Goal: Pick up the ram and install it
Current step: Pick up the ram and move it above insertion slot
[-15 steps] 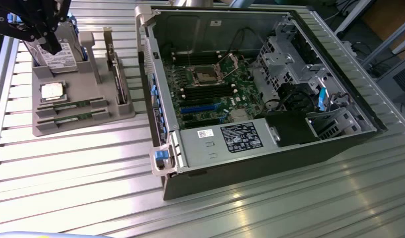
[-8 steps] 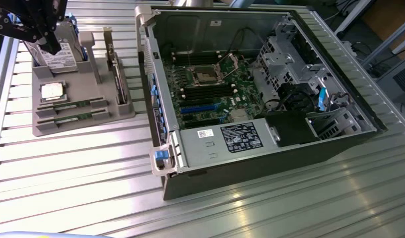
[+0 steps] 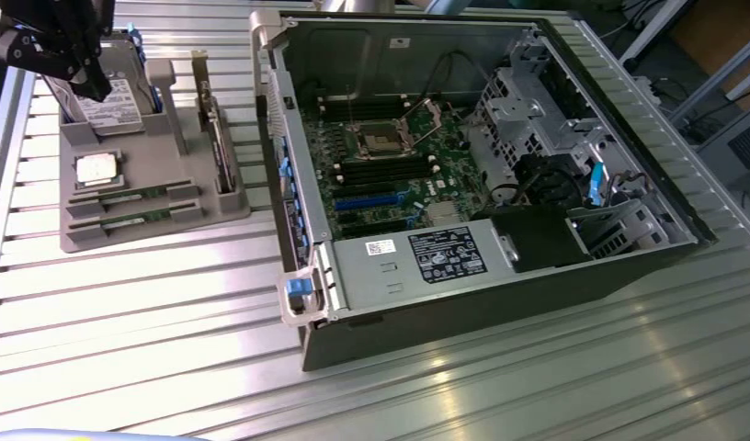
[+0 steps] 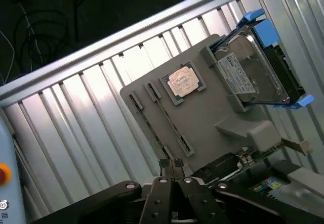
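Slats of pale ribbed metal make up the desk [image 3: 130,312] in the exterior view, and on them, toward the exterior view's left, sits a grey moulded tray [image 3: 216,207]. The black hand [image 3: 91,84] hangs at the tray's far end, over the upright hard drive [image 3: 106,108] with its white label. The first ram stick [image 3: 128,195] and the second ram stick [image 3: 136,219], both thin green strips, lie side by side in slots at the tray's near end. They are well apart from the hand, with the square silver processor [image 3: 96,168] between. On the exterior view's right the open computer case [image 3: 388,303] shows its green motherboard [image 3: 400,156], a boxy metal power supply [image 3: 412,262] and dark cables. In the wrist view the hand [image 4: 172,166] is seen close up, its two slim black fingers [image 4: 161,183] pressed together with nothing between them. Past their tips lies the tray [image 4: 212,123], and the first ram stick [image 4: 172,127] runs edge-on as a dark line away from the hand, the second alongside it. This view also brings out the drive's blue plastic brackets [image 4: 263,29], the glint of the processor [image 4: 183,81] and the desk's raised rim [image 4: 126,37], with dark floor beyond.
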